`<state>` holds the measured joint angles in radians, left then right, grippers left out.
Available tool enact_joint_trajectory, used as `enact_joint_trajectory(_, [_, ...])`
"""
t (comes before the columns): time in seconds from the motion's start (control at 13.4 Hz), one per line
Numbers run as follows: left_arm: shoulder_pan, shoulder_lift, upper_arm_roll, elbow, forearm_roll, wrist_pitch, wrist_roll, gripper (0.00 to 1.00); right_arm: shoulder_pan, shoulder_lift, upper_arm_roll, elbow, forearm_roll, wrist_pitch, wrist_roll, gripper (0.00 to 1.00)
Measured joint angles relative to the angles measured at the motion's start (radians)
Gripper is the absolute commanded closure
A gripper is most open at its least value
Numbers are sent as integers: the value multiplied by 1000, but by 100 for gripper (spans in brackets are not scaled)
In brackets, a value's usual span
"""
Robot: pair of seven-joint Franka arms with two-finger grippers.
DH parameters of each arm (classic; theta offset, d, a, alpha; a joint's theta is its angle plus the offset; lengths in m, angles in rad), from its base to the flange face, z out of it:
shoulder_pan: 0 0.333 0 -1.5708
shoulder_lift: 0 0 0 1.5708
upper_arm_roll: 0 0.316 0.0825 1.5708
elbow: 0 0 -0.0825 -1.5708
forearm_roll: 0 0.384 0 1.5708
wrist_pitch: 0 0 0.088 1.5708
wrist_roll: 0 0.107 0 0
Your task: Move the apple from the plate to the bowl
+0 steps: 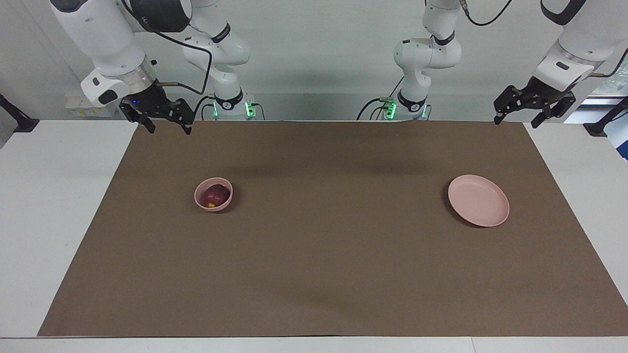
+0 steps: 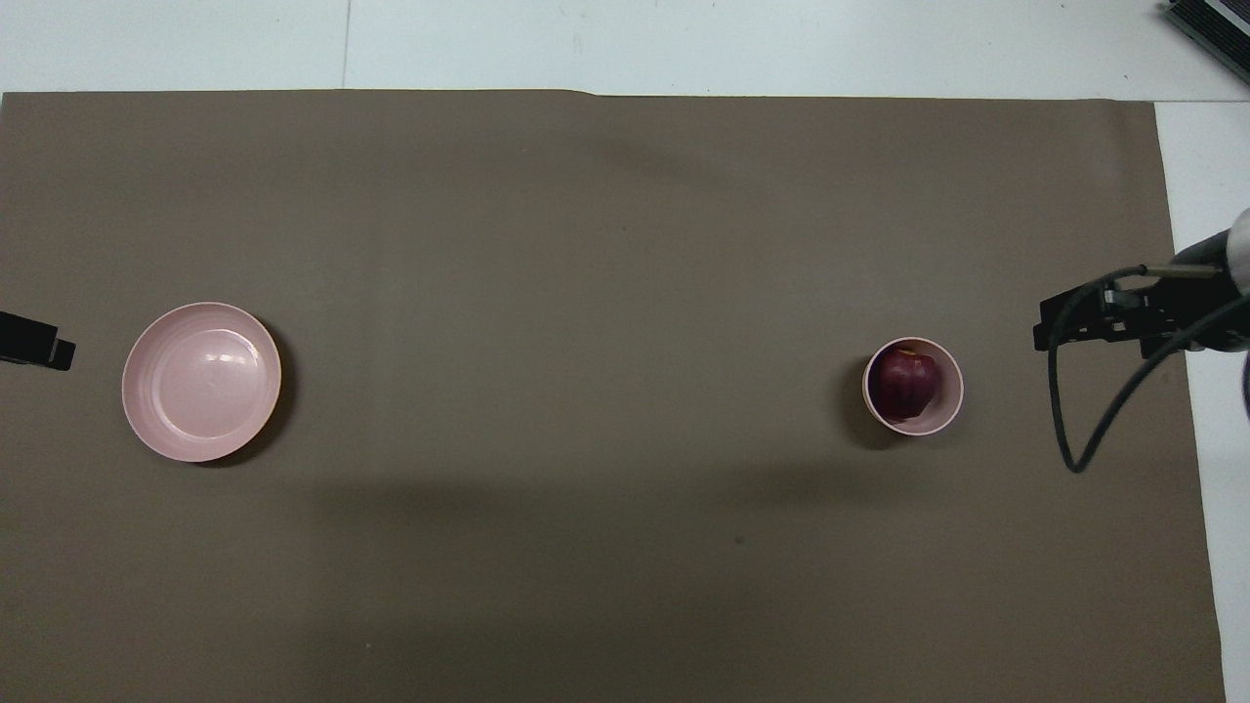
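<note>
Small round dark red apple (image 1: 216, 195) with yellowish patch sits inside small deep pale pink bowl (image 1: 200, 200), left of centre in facing view, toward right arm's end of brown table mat (image 1: 314, 274). Flat shallow pale pink plate (image 1: 479, 200) at frame right, toward left arm's end, holds nothing. Right gripper (image 1: 168, 124) raised at upper left, over mat's corner, fingers spread, empty. Left gripper (image 1: 517, 117) raised at upper right, over mat's other corner, fingers spread, empty. Left arm waits, right arm moves.
</note>
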<state>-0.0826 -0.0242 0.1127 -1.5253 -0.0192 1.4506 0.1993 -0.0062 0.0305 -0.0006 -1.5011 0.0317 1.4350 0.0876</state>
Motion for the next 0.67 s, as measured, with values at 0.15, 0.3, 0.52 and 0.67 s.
enact_joint_trajectory(0.15, [0, 0, 0, 1, 0, 1, 0, 0, 1, 4, 3, 1, -18, 33, 0, 0])
enact_joint_trajectory(0.3, [0, 0, 2, 1, 0, 4, -1, 0, 1, 7, 4, 1, -20, 61, 1, 0])
enact_joint_trajectory(0.52, [0, 0, 3, 1, 1, 15, -1, 0, 1, 7, 4, 1, -20, 66, 1, 0])
enact_joint_trajectory(0.67, [0, 0, 3, 1, 1, 25, -1, 0, 1, 7, 4, 2, -20, 67, 1, 0])
